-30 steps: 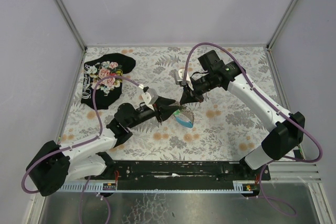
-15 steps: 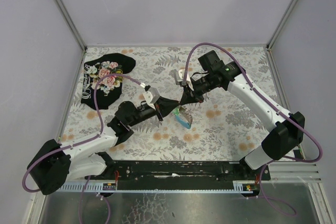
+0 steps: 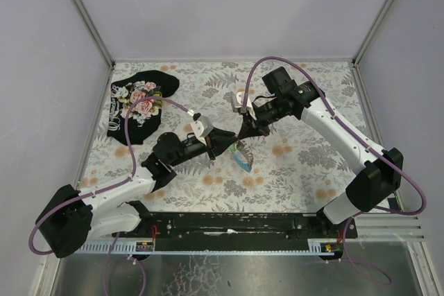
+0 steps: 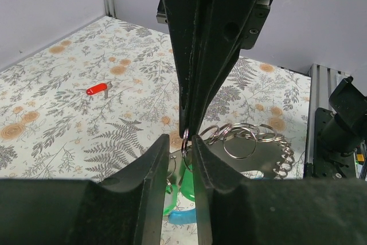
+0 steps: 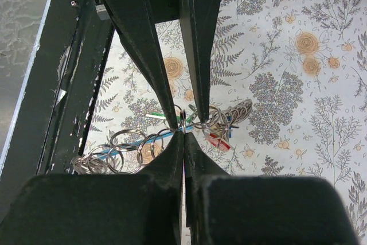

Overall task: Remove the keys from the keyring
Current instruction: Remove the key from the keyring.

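Black floral cloth [image 3: 139,102] far left, not in play. Red key [image 4: 96,89] lies loose on table [image 3: 312,164], well apart from bunch; likely one already off. My left gripper [image 4: 181,142]: fingers narrowly spread, straddling thin wire of keyring [image 4: 239,140]; contact unclear. Keyring hangs over table centre between my two grippers, green key [image 4: 175,199] and fob [image 3: 243,161] dangling below. My right gripper [image 5: 183,136]: fingers pressed together, pinching ring. Step: working key off coil. Next: left nips key head, slides it round split, right holds firm.
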Robot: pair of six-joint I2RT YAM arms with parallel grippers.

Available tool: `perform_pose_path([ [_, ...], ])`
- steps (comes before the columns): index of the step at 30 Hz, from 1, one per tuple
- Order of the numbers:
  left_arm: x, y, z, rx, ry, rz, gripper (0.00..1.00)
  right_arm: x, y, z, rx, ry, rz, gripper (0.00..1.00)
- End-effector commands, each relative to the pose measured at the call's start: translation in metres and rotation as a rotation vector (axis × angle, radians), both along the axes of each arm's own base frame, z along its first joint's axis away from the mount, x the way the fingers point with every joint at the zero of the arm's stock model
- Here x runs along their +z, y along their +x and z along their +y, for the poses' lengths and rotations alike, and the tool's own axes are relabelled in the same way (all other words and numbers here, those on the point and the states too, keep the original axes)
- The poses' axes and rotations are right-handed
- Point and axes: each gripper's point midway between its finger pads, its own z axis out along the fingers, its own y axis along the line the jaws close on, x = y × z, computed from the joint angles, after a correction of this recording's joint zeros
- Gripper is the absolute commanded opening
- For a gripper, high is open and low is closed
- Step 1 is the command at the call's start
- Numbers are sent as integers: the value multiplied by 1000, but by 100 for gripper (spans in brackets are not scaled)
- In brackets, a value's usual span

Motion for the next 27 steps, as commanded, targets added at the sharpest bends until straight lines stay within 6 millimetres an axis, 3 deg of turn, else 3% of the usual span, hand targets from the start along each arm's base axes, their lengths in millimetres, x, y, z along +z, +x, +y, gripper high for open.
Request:
perform_pose_path([
  [1,6,0,-2,-13,-1,-36,21,31,-10,3,37,86,-42,0],
  [27,-2,3,0,9,21,-23,20,31,-10,5,39,93,-38,0],
])
